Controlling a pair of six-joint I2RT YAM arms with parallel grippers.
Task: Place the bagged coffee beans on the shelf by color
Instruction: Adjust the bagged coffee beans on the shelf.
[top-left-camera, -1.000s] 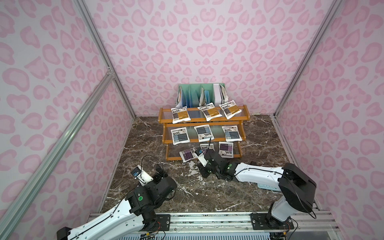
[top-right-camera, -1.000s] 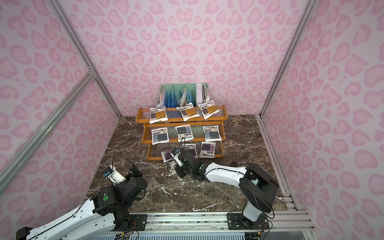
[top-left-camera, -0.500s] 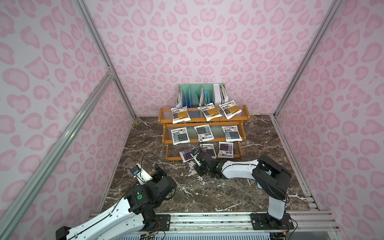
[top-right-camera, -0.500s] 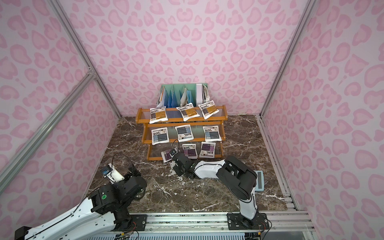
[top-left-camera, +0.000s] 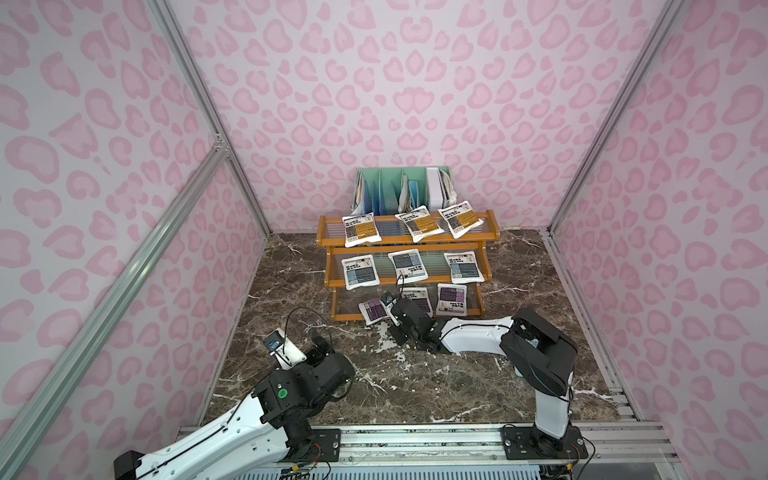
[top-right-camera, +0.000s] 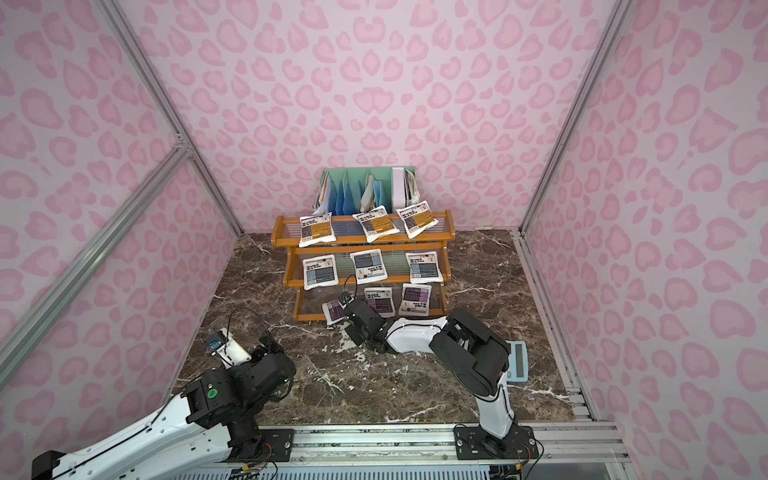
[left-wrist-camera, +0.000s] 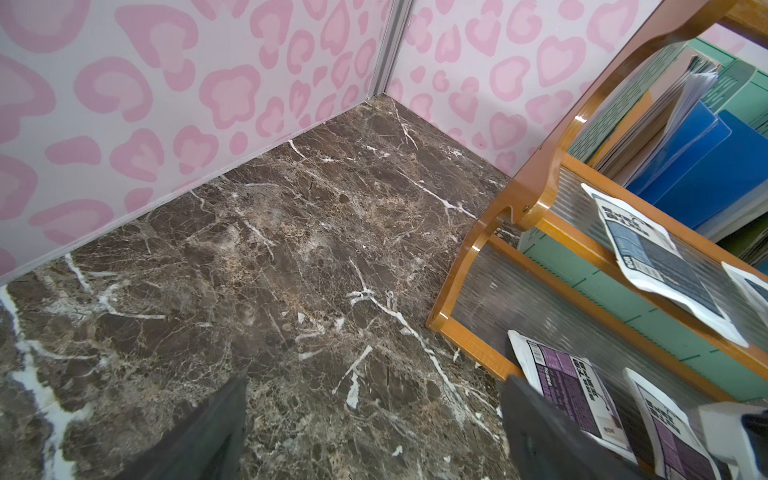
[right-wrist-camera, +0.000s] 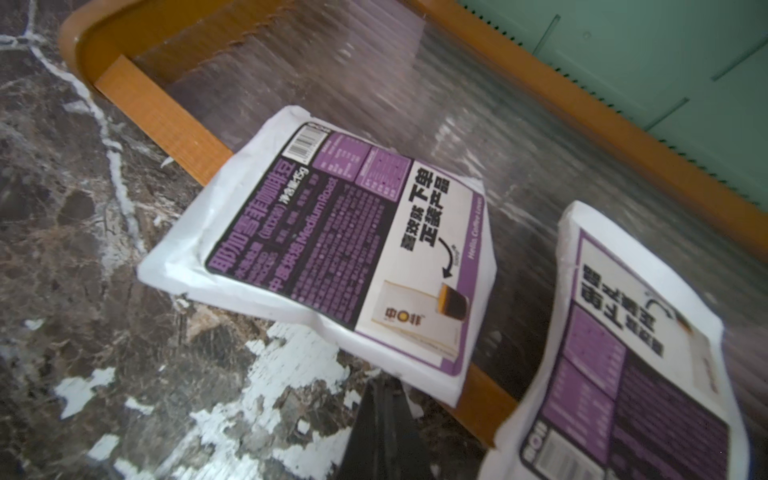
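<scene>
Dark brown marble worktop (top-left-camera: 415, 386), veined in white, floors a booth walled in pink heart-blotch print. Toward its near left corner the left gripper (left-wrist-camera: 374, 386) hangs over bare stone, jaws spread wide with nothing between them. Near the right edge lies a pale blue flat device (top-right-camera: 518, 360) (a calculator, by its look), partly hidden behind the right arm. Toward the middle, the right gripper (right-wrist-camera: 380, 399) sits low with its jaws pressed together and empty, the tip just at the near edge of a purple-labelled white pouch (right-wrist-camera: 332, 249); whether they touch I cannot tell. That pouch lies tilted across the front rail of the bottom tier of the orange-brown wooden stepped shelf (top-left-camera: 326, 232), partly on the ribbed clear plastic and partly out over the marble. A second purple pouch (top-left-camera: 419, 295) and a third purple pouch (top-left-camera: 452, 299) lie fully on that tier, nearer the right edge. Three blue-labelled pouches (top-left-camera: 408, 265) sit on the middle tier and three orange-yellow pouches (top-left-camera: 419, 224) on the top one. Against the far wall stands a mint-green divider rack (top-left-camera: 384, 187) holding papers.
</scene>
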